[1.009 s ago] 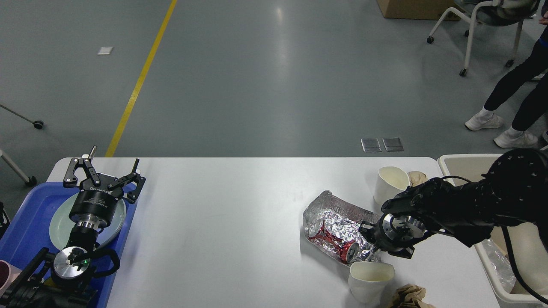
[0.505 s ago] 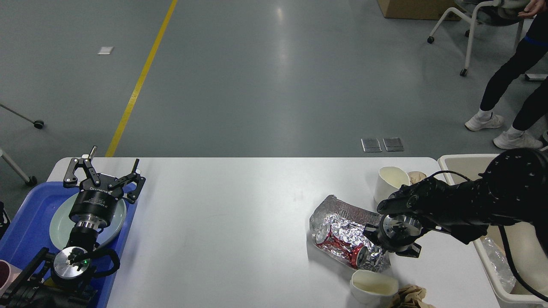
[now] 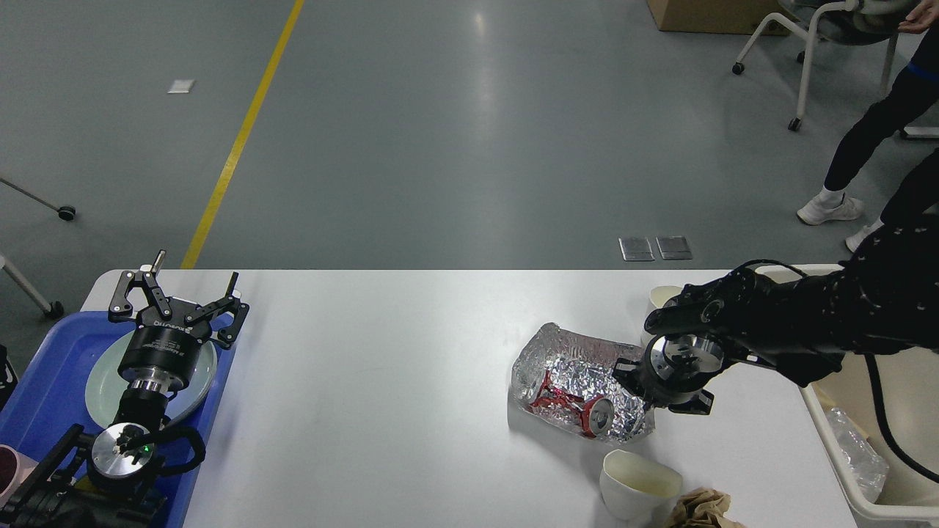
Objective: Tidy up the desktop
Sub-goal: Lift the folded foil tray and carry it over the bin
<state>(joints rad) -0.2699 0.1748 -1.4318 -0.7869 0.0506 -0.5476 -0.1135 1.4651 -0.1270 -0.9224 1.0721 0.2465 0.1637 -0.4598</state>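
Desktop clutter is gathered on the right half of the white bench [image 3: 381, 381], and the piece in hand is a crumpled foil bag [image 3: 579, 389] with a crushed red can [image 3: 576, 407] showing inside it. The bag lies roughly in the middle of that right half, its long axis running from upper left to lower right, and the right gripper [image 3: 638, 381] sits at its right-hand end, pinching the foil edge. The fingers are closed on the foil, though the gripper is seen end-on and dark. The bag lies directly to the left of that gripper, while the cream bin [image 3: 829, 433] at the bench's right edge lies on the opposite side, behind the arm; so I judge the coming move to be a carry or drag rightward, across the bag's own length, toward the bin. A white cup [image 3: 638, 488] stands just below the bag near the front edge, with a brown paper wad [image 3: 704, 510] beside it, and another cup [image 3: 660, 297] is partly hidden behind the right arm; either could be knocked if the bag swings low. The left gripper [image 3: 176, 297] hangs wide open over a pale plate [image 3: 103, 381] on the blue tray [image 3: 44, 381] at the far left, well apart from the bag, so the right arm is plainly the nearer one.
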